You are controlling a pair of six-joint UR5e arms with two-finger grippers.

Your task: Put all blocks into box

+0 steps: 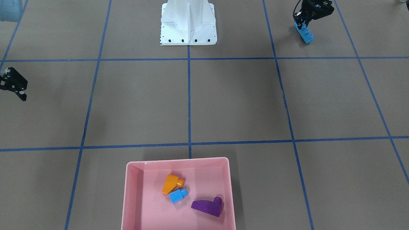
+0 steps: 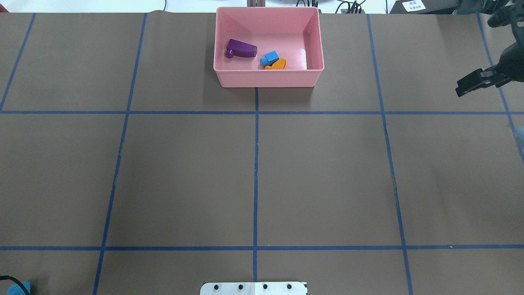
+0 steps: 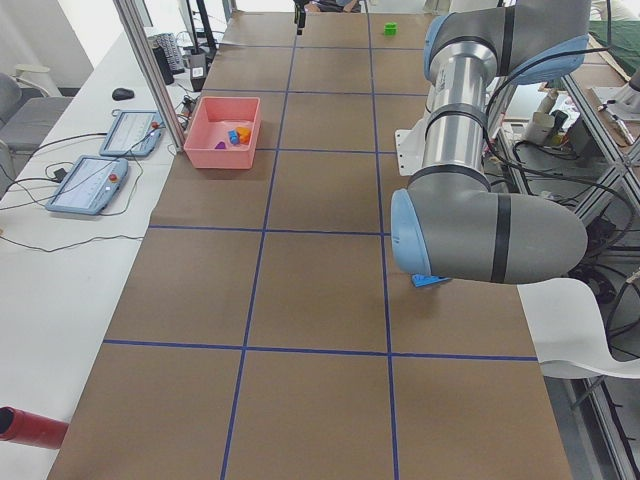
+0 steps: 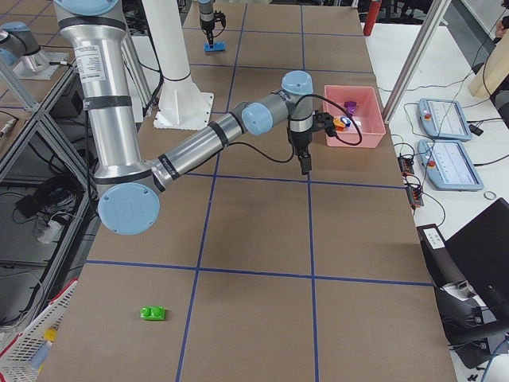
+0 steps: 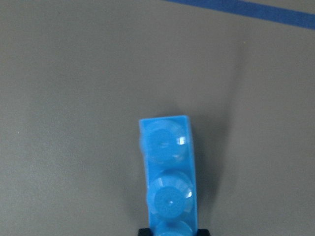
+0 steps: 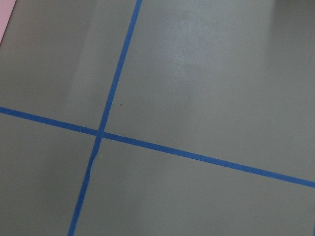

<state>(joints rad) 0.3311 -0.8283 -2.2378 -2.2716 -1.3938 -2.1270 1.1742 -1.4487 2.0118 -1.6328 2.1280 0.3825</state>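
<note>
As seen in the front-facing view, the right gripper (image 1: 19, 91) is moving at the left edge, mid-height. The box (image 1: 179, 162) is cut by the bottom edge at centre, and the left gripper (image 1: 302, 23) is found upper right, near the top edge. Wide stretches of open brown table (image 1: 239, 102), crossed only by blue tape lines (image 1: 189, 95), are left between all three. A white base (image 1: 188, 28) is seated top centre, well apart from both grippers.

Counts: one box, five blocks.
- Three are lying inside the box, left to right: orange sloped brick (image 1: 170, 184), small blue cube (image 1: 177, 195), purple wedge (image 1: 207, 207). Orange and blue are touching; purple is set near them, apart.
- One long blue brick (image 1: 306, 34) is out at the left gripper.
- One green brick (image 4: 153, 313) is left loose on the table, lower left of the exterior right view, well apart from the box.

Grippers:
- Left gripper is clamped on one end of the long blue brick. In the left wrist view dark fingertips (image 5: 143, 232) are seen against both sides of it at the bottom edge, with the studded rest sticking out ahead. Whether the brick is lifted off the table cannot be told.
- Right gripper: nothing is seen held. It is fully open, though only table and tape are shown in the right wrist view.
</note>
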